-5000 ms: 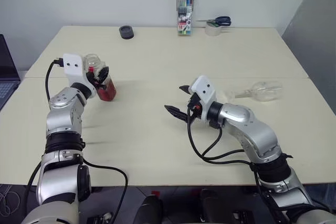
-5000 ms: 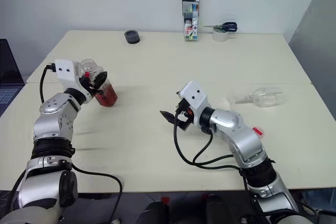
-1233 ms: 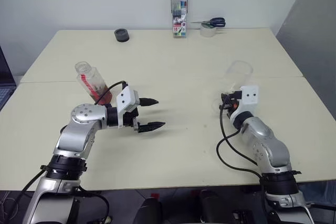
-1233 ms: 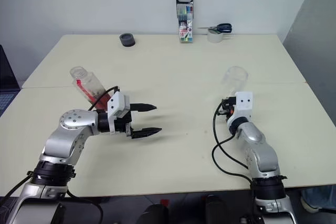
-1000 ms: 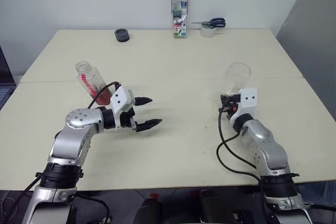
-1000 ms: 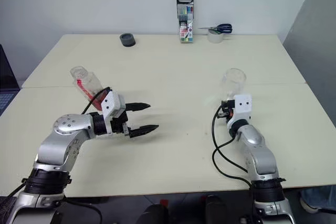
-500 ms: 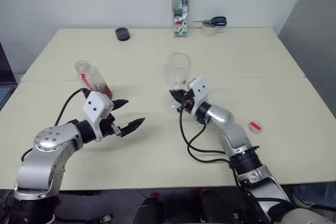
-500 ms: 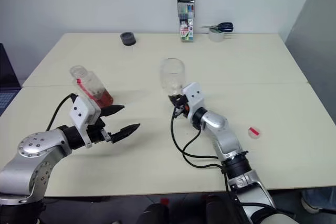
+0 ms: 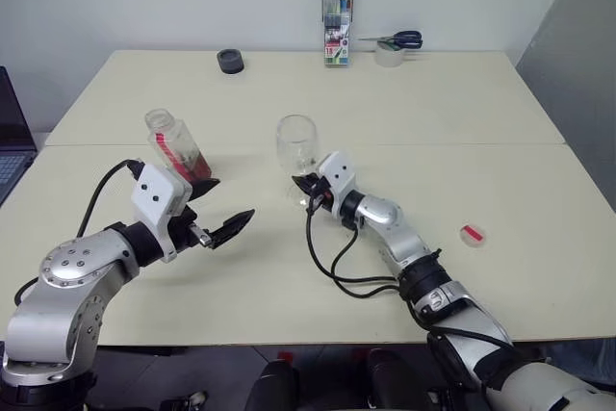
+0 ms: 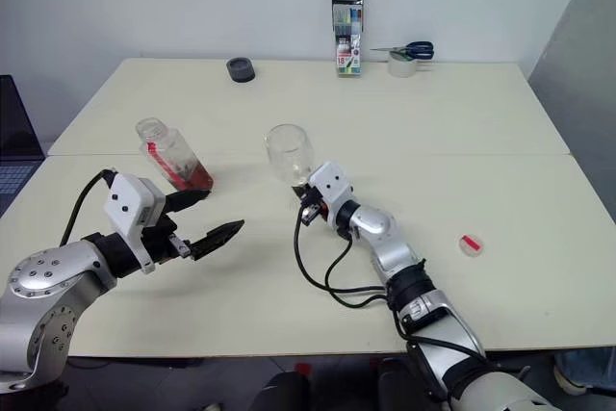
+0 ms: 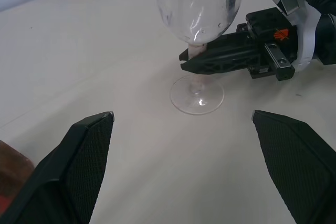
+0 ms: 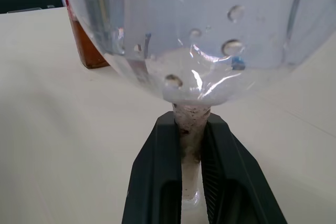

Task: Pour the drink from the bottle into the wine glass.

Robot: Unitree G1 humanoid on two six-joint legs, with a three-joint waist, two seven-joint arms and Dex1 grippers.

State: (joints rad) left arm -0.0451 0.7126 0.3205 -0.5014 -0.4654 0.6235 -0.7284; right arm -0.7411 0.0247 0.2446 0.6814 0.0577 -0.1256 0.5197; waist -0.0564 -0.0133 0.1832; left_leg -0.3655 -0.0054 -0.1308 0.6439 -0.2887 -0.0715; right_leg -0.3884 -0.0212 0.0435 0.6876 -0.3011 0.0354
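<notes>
The wine glass (image 9: 296,144) is upright at the table's middle, its foot (image 11: 197,98) down on the surface. My right gripper (image 9: 306,188) is shut on its thin stem (image 12: 191,125), just under the bowl. To the left stands the bottle (image 9: 177,146), uncapped and leaning, with the amber-red drink (image 9: 198,169) low inside; its dark side also shows behind the glass bowl (image 12: 85,45). My left gripper (image 9: 225,207) hangs open in front of the bottle, pointing at the glass, with nothing between its fingers (image 11: 86,166).
A small red cap (image 9: 472,234) lies on the table to the right. Along the far edge are a black round object (image 9: 230,61), a marker-pen case (image 9: 338,36) and scissors on a tape roll (image 9: 393,47). A laptop (image 9: 12,141) sits at the left.
My right gripper has carried the wine glass from the table's right side leftwards to the middle. The left gripper drew back and opened wide. The bottle kept its place.
</notes>
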